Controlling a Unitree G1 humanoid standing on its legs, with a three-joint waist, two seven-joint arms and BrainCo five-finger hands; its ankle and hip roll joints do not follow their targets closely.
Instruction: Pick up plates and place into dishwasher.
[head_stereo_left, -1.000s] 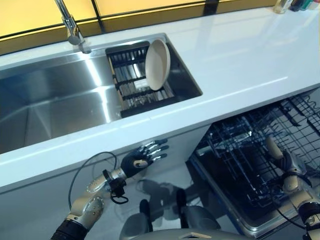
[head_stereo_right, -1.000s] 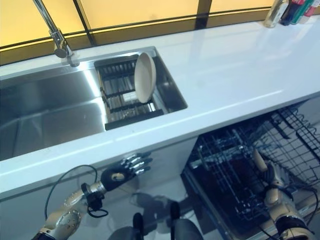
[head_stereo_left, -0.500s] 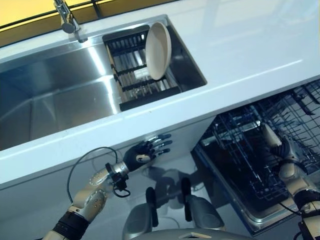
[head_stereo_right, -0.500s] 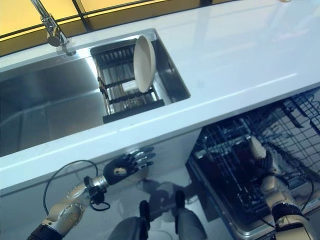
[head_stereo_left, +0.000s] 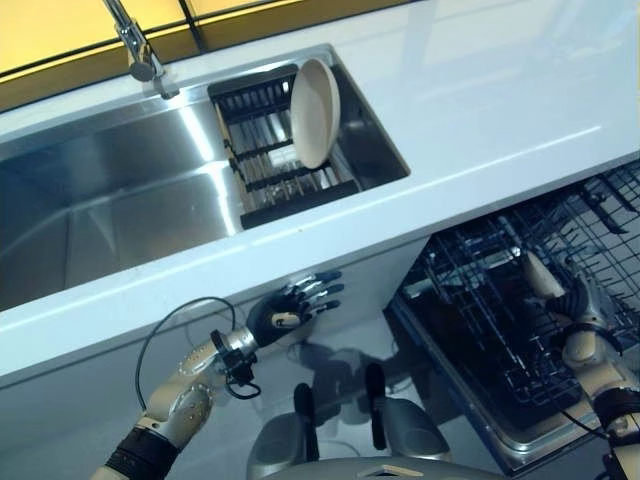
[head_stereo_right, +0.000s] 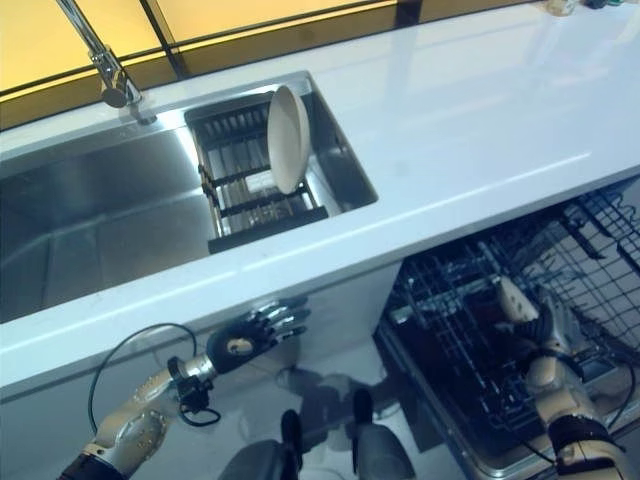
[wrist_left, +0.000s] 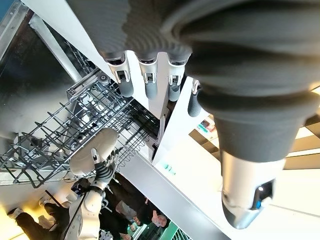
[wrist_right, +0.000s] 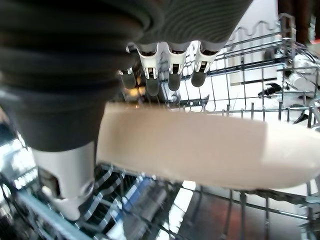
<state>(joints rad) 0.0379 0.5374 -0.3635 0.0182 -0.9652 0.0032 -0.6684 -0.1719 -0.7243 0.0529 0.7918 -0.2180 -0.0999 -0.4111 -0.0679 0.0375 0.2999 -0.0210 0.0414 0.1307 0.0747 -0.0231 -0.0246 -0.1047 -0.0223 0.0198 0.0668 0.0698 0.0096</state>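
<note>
A cream plate (head_stereo_left: 541, 277) stands on edge in the open dishwasher's wire rack (head_stereo_left: 480, 300), by my open right hand. In the right wrist view the plate (wrist_right: 200, 150) lies between the thumb and the fingers (wrist_right: 172, 75), which are spread open. A second cream plate (head_stereo_left: 314, 112) stands upright in the black drying rack (head_stereo_left: 268, 185) inside the sink. My left hand (head_stereo_left: 288, 306) hangs below the counter's front edge, in front of the cabinet, its fingers (wrist_left: 147, 80) straight and holding nothing.
The steel sink (head_stereo_left: 100, 210) with its faucet (head_stereo_left: 136, 48) lies at the left. The white counter (head_stereo_left: 500, 90) runs across above the dishwasher. The dishwasher's pulled-out rack has upright wire tines around the released plate.
The views have shifted a little with the camera. My right hand has let go of the plate in the dishwasher rack. The left hand stays in about the same place.
</note>
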